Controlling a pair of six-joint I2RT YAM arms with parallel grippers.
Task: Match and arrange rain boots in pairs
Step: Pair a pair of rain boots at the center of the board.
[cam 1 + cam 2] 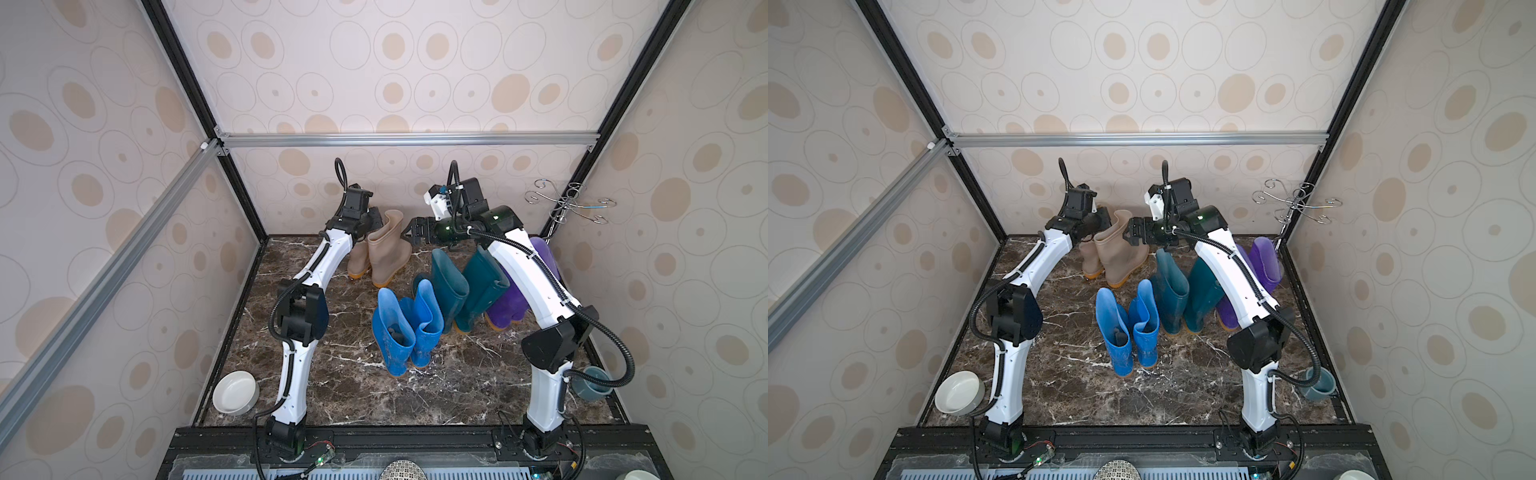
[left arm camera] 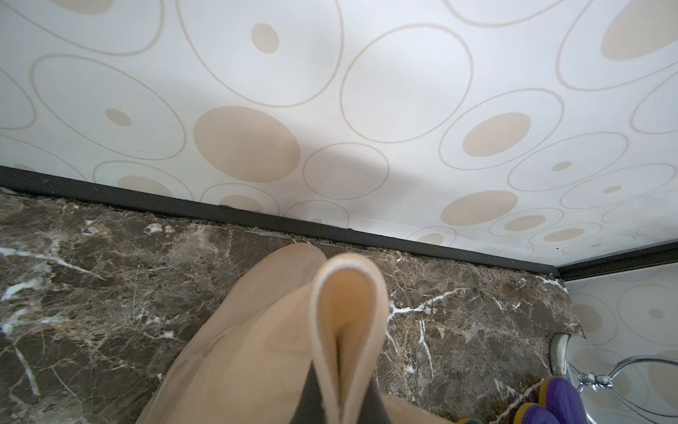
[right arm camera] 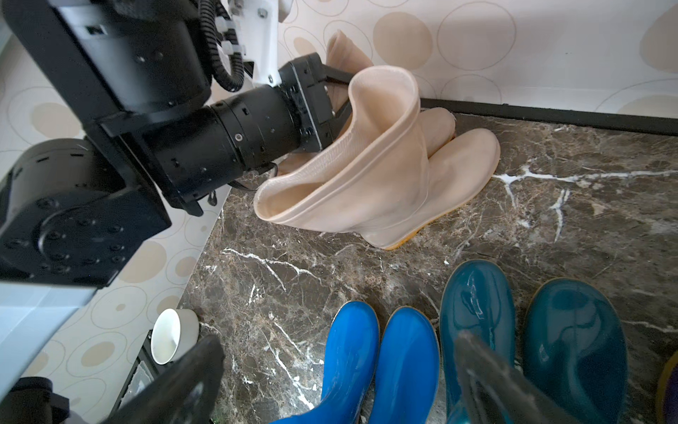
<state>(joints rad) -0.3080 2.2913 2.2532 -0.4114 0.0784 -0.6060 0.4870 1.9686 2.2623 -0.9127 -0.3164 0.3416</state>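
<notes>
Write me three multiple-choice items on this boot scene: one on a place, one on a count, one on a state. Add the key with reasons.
1. Which boots stand farthest from the back wall?
A. beige
B. bright blue
C. purple

2. How many boot colours are there?
A. two
B. four
C. six

3. How is the right gripper?
A. open and empty
B. shut on a teal boot
C. shut on a purple boot

Key:
1 B: in both top views the bright blue pair stands in front of all the others.
2 B: beige, bright blue, dark teal and purple.
3 A: its jaws stand spread in the air with nothing between them.
</notes>
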